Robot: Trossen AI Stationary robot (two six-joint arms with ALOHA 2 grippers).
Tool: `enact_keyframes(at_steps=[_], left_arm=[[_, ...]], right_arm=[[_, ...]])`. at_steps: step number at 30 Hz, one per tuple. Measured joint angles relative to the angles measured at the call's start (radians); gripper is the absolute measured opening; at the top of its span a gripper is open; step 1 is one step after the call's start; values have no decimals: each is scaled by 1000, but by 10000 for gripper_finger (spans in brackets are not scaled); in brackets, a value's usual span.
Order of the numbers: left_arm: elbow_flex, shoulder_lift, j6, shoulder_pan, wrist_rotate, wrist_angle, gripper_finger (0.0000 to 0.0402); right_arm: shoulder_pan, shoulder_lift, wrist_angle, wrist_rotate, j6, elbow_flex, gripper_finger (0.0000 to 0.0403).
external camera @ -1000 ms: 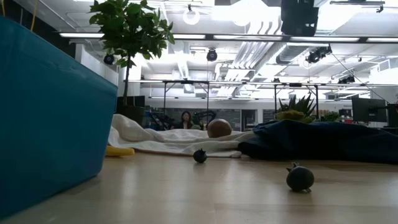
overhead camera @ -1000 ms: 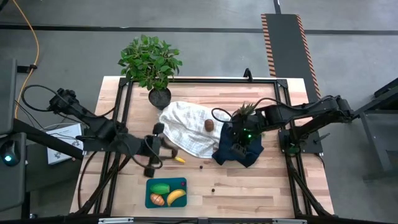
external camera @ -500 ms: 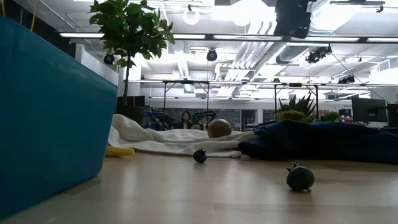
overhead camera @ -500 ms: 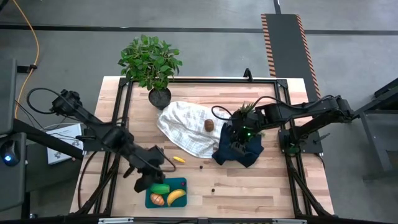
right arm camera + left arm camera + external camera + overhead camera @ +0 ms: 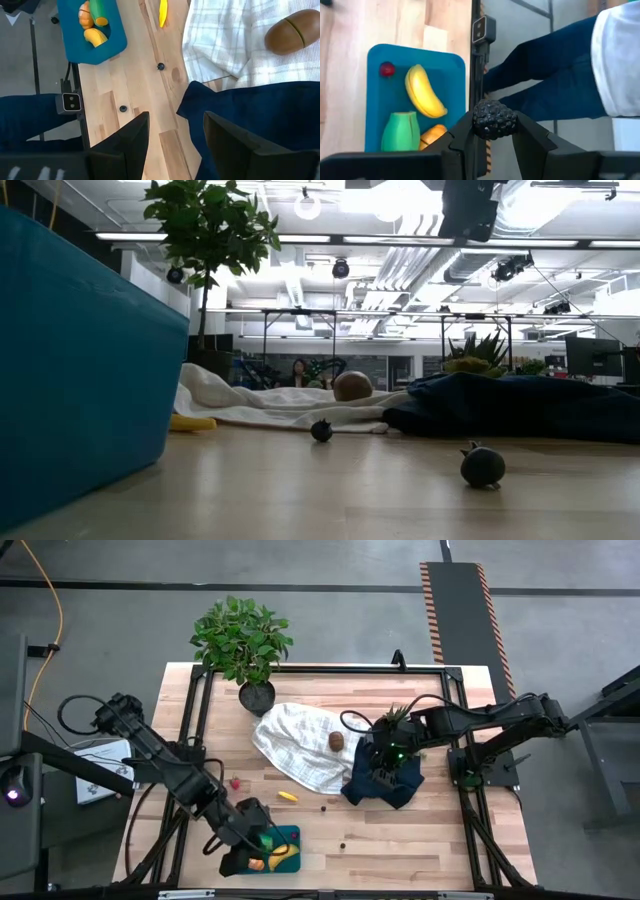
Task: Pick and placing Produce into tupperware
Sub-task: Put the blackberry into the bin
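Note:
The teal tupperware point(image 5: 290, 836) lies near the table's near edge and holds a yellow banana point(image 5: 422, 92), a green piece point(image 5: 400, 132), an orange piece point(image 5: 432, 136) and a red bit point(image 5: 386, 69). My left gripper point(image 5: 252, 842) hovers over its left part, shut on a dark bumpy berry point(image 5: 494, 117). My right gripper point(image 5: 385, 768) is open and empty over the navy cloth point(image 5: 385, 785). A brown kiwi-like ball point(image 5: 337, 741) rests on the white cloth point(image 5: 300, 750). A small yellow piece point(image 5: 288, 797), a red bit point(image 5: 235, 781) and two dark bits point(image 5: 323, 807) point(image 5: 343, 846) lie on the table. My left gripper pinches the dark berry by its two opposite sides point(image 5: 479, 125) between its two fingers point(image 5: 462, 132). The fingers point down from above. The berry is lifted clear, above the tupperware's edge.
A potted plant point(image 5: 243, 640) stands at the far left of the table. The white cloth and navy cloth cover the table's middle and right. A black frame point(image 5: 200, 720) runs around the table. In the low view the tupperware's wall point(image 5: 80, 360) fills the left.
My left gripper has gone from beside the white cloth toward the table's near edge and now hangs over the tupperware, still shut on the dark berry. A red bit shows on the table where the arm stood before. My right arm has kept still.

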Motion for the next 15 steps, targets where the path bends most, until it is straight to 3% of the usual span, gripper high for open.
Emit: enact_keyframes(at_steps=[6, 15], left_arm=[[103, 97, 5, -1, -46, -126, 96], [114, 242, 59, -1, -27, -218, 100]], right_arm=[[0, 0, 0, 2, -4, -1, 179], [0, 0, 0, 8, -20, -2, 179]])
